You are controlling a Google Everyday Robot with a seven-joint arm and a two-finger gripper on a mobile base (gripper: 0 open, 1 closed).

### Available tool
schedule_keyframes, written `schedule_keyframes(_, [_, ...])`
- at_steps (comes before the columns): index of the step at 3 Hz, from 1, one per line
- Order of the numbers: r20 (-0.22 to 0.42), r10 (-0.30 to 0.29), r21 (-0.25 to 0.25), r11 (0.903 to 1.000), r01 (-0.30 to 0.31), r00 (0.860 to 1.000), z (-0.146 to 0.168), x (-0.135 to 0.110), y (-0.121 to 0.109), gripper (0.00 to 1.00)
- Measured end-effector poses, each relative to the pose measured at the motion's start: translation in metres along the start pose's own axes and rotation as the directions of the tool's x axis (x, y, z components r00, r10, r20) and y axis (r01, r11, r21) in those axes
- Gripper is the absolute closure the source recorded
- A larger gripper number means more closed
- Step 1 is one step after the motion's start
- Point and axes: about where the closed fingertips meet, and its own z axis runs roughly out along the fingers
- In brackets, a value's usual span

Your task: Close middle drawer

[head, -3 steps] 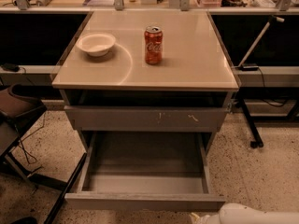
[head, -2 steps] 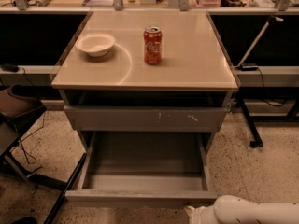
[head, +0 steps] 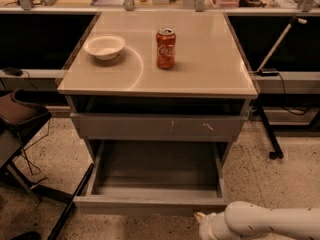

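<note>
The middle drawer (head: pixel 150 204) is pulled far out of the grey cabinet, low in the camera view. Its grey inside (head: pixel 155 170) is bare and its plain flat front faces me. My gripper (head: pixel 204 224) is at the bottom edge of the view, on the end of my white arm (head: pixel 270 223), which comes in from the lower right. The gripper is just in front of the drawer's front, right of its middle, close to it or touching it; I cannot tell which.
Above the open drawer is a grey drawer front with pale scratch marks (head: pixel 160 127), slightly out. A red soda can (head: pixel 166 48) and a white bowl (head: pixel 104 46) stand on the cabinet top (head: pixel 215 64). A chair (head: pixel 20 119) is at the left, a black stand (head: pixel 270 134) at the right.
My arm has reached further left into view, bringing the gripper up to the front of the open drawer. The drawer has moved slightly in.
</note>
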Motion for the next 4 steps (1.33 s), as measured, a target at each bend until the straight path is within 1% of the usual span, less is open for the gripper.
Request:
schedule_keyframes(1, [0.0,0.0,0.0,1.0,0.0,1.0,0.0,0.0,0.0,0.0])
schedule_keyframes(2, [0.01,-0.001,0.013,0.9999,0.001,1.0,-0.003,-0.025,-0.024,0.0])
schedule_keyframes(3, [0.01,-0.001,0.013,0.9999,0.001,1.0,-0.004,-0.025,-0.024,0.0])
schedule_keyframes(4, [0.026,0.038,0.041,0.9984,-0.039,0.999,-0.011,-0.017,-0.047,0.0])
